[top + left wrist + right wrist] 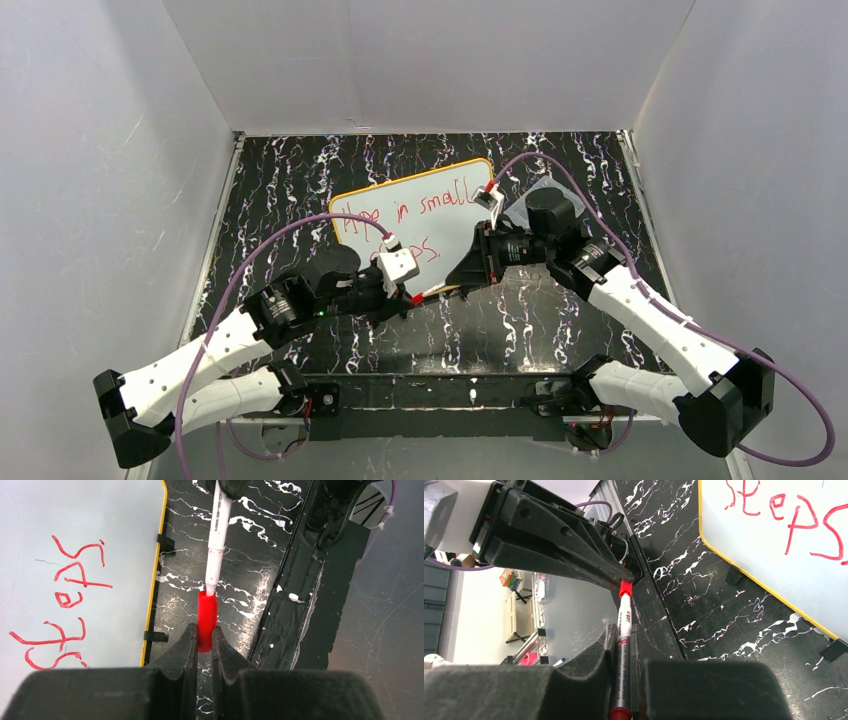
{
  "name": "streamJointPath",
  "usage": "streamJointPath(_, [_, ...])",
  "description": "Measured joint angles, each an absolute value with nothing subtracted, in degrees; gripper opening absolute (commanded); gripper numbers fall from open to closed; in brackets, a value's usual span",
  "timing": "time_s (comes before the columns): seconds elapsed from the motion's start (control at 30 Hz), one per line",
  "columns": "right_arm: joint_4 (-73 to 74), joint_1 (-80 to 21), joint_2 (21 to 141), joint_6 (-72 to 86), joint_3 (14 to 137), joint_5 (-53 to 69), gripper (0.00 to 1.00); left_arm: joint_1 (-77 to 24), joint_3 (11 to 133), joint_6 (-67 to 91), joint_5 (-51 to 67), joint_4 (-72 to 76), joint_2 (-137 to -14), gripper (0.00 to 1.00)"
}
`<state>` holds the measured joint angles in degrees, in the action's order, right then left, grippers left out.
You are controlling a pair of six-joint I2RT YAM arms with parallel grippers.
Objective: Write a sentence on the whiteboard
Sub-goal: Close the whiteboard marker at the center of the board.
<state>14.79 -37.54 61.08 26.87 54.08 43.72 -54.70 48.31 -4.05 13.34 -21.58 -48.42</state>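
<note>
Left wrist view: the left tool (204,632) pinches the red cap (207,615), and the marker (216,555), clamped along its barrel by the right tool (623,650), has its tip right at the cap's mouth! The sentence (430,203) sits on the whiteboard (455,240), flat on the table (560,310). The marker looks light, stiff and slick; hold it mid-barrel.
</note>
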Motion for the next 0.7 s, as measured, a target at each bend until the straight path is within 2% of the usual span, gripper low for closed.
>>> streamJointPath(0.7, [10.5,-39.9,63.1,28.2,51.5,46.0,0.01,-54.6,48.2,-4.0,17.6,-19.8,-49.3,0.0])
